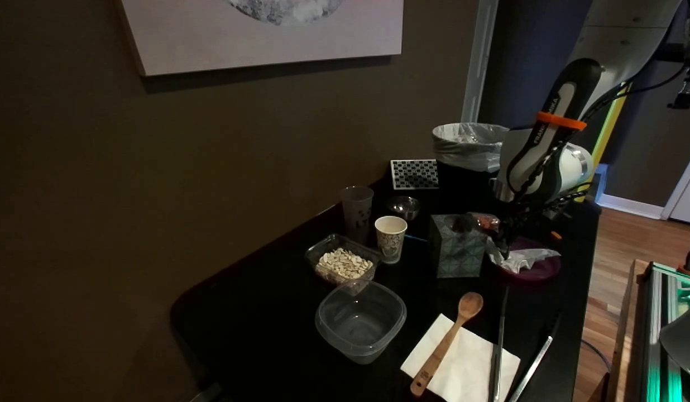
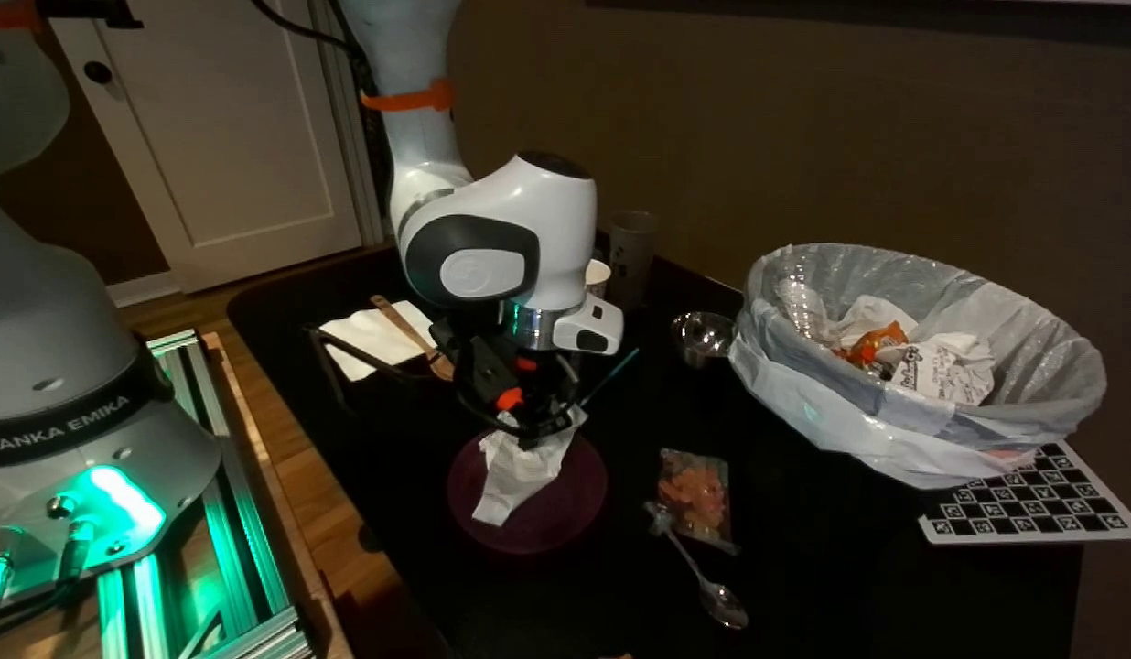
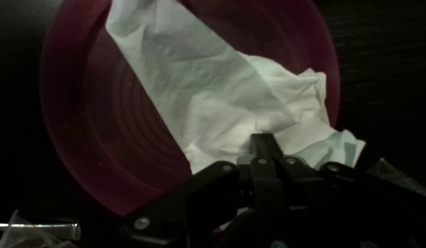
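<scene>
Fingers point(image 3: 263, 146) against white tissue point(image 3: 206, 82)

Robot base point(image 2: 80, 389), exterior view: brand "FRANKA EMIKA" on dark band point(image 2: 62, 432). Arm link point(image 1: 552, 106): same brand in part, "FRANK" and "MIKA" readable, gap covered by orange strap point(image 1: 561, 121). Tall cup point(image 1: 357, 209): dark lettering, not reliably legible. Printed paper point(image 2: 945, 366) in lined bin point(image 2: 817, 416): print too small to read. Wooden spoon point(image 1: 450, 338): small mark near handle end, illegible. Checkered board point(image 2: 1032, 502): marker patterns, both exterior views.
</scene>
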Robot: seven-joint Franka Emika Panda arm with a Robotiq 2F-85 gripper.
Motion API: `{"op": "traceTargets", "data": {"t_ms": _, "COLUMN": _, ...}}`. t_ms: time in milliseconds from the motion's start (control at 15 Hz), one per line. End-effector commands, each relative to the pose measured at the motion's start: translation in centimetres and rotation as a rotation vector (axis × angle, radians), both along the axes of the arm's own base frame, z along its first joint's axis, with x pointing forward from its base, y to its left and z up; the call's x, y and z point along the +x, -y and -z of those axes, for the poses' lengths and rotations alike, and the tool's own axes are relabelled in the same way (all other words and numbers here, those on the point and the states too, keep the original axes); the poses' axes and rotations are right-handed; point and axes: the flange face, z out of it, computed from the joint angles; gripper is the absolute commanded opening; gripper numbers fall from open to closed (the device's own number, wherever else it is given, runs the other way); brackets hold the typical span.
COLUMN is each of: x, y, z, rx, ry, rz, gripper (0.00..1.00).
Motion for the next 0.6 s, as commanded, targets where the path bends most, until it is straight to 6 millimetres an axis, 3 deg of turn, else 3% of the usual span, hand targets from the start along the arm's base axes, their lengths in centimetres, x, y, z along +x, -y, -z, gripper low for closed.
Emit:
{"op": "traceTargets", "data": {"t_ms": 0, "x": -1.4, "y": 1.0, "z": -1.3, "rx": 0.012, "ry": -0.075, "rz": -0.013, "gripper": 0.0}}
{"op": "traceTargets", "data": {"t_ms": 533, "x": -2.5, "y": 5.0, "z": -1.7, "rx": -0.125, "ry": -0.183, "rz": 0.02, "gripper": 0.0}}
